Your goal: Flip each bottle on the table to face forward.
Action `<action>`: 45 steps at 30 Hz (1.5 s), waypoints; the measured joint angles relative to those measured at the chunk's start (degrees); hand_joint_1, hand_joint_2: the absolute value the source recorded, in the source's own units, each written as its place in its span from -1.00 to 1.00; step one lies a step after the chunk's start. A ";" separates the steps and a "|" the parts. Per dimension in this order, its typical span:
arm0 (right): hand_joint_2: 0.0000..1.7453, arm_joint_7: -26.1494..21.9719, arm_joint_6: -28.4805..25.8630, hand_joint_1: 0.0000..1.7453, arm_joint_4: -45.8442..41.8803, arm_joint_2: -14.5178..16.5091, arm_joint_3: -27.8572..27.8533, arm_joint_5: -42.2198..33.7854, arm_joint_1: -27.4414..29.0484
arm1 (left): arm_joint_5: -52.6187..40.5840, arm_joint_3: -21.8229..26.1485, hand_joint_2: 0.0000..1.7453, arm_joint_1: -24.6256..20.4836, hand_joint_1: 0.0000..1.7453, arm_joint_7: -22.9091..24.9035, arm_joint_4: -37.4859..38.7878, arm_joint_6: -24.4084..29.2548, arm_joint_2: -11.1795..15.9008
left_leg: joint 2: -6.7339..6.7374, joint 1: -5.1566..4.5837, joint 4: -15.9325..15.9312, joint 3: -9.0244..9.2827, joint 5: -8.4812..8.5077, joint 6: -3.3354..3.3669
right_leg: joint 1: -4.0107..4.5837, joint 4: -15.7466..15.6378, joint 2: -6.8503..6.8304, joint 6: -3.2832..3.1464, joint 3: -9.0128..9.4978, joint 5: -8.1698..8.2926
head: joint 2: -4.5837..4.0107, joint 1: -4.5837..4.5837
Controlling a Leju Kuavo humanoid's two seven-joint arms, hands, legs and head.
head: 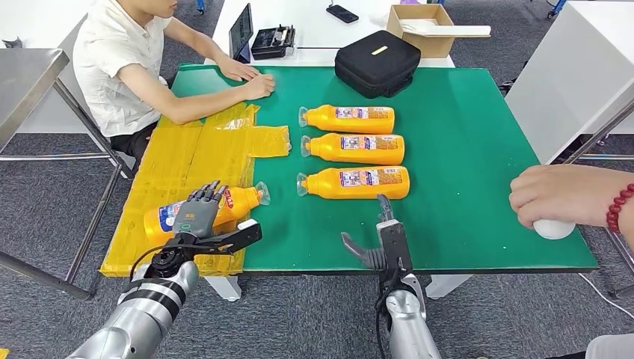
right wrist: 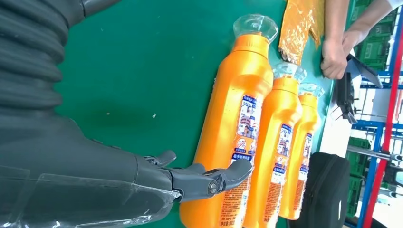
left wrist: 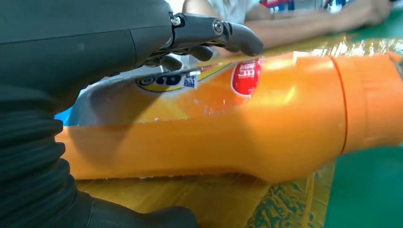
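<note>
Green tabletop point(head: 463, 149): left hand point(head: 200, 213) is open at the fourth bottle point(head: 233, 202) for flipping; next, roll it. Right hand point(head: 377, 239) open, idle.

Glossy orange plastic bottles point(head: 353, 151); matt green mat point(head: 478, 149); shiny yellow sheet point(head: 196, 158), probably plastic film.

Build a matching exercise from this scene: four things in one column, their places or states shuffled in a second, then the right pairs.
1. left robot hand
2. right robot hand
3. black case
4. laptop

A. far edge of the green mat
B. open, near the closest of three rowed bottles
C. white table beyond the mat
D. on the bottle lying on yellow sheeting

Pairs: 1-D, 2-B, 3-A, 4-C
</note>
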 joint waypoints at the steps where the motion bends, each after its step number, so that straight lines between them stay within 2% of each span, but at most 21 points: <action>1: 1.00 -0.15 0.00 -1.00 0.34 -0.01 0.00 -0.02 -0.25 | 0.37 0.39 1.00 -0.44 -1.00 -0.21 0.54 -1.42 0.00 | 0.00 0.00 0.00 0.06 0.00 0.00 | 0.00 0.00 0.00 0.00 0.06 0.00 | 0.00 0.00; 7: 1.00 -1.00 -0.05 -1.00 2.60 -0.08 -0.04 0.03 -1.83 | 1.14 2.35 1.00 -2.38 -1.00 -0.69 3.36 -7.33 0.20 | -0.02 -0.01 -0.01 0.39 -0.01 -0.01 | -0.01 -0.01 0.00 -0.01 0.41 -0.01 | 0.00 0.00; 11: 1.00 -1.44 -0.37 -1.00 3.83 -0.22 -0.06 0.05 -2.65 | 0.83 2.94 1.00 -2.99 -1.00 -1.12 4.45 -7.81 0.39 | -0.01 -0.01 -0.01 0.54 -0.02 -0.02 | 0.00 -0.01 0.00 -0.01 0.53 -0.02 | 0.00 0.00; 13: 1.00 -1.57 -0.68 -1.00 4.23 -0.31 -0.07 0.05 -2.76 | 0.63 2.96 1.00 -2.86 -1.00 -1.73 4.63 -6.24 0.42 | -0.01 -0.01 -0.01 0.58 -0.02 -0.02 | 0.00 -0.01 0.00 -0.02 0.55 -0.02 | 0.00 0.00; 19: 1.00 -1.74 -1.04 -1.00 4.60 -0.43 -0.27 0.11 -2.41 | 0.82 3.00 1.00 -1.17 -1.00 -4.99 3.58 2.91 -0.42 | -0.07 -0.01 -0.01 0.58 -0.01 -0.01 | 0.00 -0.02 -0.03 -0.02 0.52 -0.02 | 0.00 0.00; 26: 1.00 -1.71 -1.43 -1.00 4.58 -0.43 -0.40 0.65 -1.78 | 0.98 2.99 1.00 0.99 -1.00 -5.89 0.25 3.99 -2.00 | -0.11 -0.04 0.01 0.40 0.00 0.00 | -0.04 -0.01 -0.04 -0.01 0.38 -0.01 | 0.00 0.00; 29: 1.00 -1.51 -1.55 -1.00 4.47 -0.42 -0.43 0.90 -1.67 | 1.58 2.92 1.00 2.00 -1.00 -6.79 -1.41 6.39 -2.45 | -0.11 -0.04 0.01 0.31 0.00 0.00 | -0.04 -0.01 -0.04 -0.01 0.26 -0.01 | 0.00 0.00; 32: 1.00 -0.88 -1.59 -1.00 3.79 -0.33 -0.47 1.32 -1.13 | 1.96 2.21 1.00 4.30 -1.00 -7.77 -5.45 10.80 -3.55 | -0.09 -0.03 0.02 0.12 0.00 0.00 | -0.03 -0.01 -0.04 -0.01 0.08 -0.01 | 0.00 0.00; 37: 1.00 0.61 -1.60 -1.00 1.32 0.06 -0.54 2.19 0.58 | 1.67 -1.45 1.00 10.02 -1.00 -8.09 -18.80 15.17 -5.23 | -0.07 -0.03 0.02 -0.18 0.00 0.00 | -0.03 -0.01 -0.03 0.00 -0.22 -0.01 | 0.00 0.00; 41: 1.00 1.25 -1.80 -1.00 -0.19 0.16 -0.52 3.22 1.41 | -1.04 -7.04 1.00 13.26 -1.00 -3.84 -28.41 19.35 -5.15 | -0.08 -0.03 0.02 -0.35 0.00 0.00 | -0.03 -0.01 -0.03 0.00 -0.38 -0.01 | 0.00 0.00; 45: 1.00 1.58 -2.14 -1.00 -1.19 0.19 -0.49 4.21 1.63 | -1.29 -12.84 1.00 14.56 -1.00 -0.82 -35.24 21.93 -4.11 | -0.08 -0.03 0.02 -0.37 0.00 0.00 | -0.03 -0.01 -0.03 0.00 -0.39 -0.01 | 0.00 0.00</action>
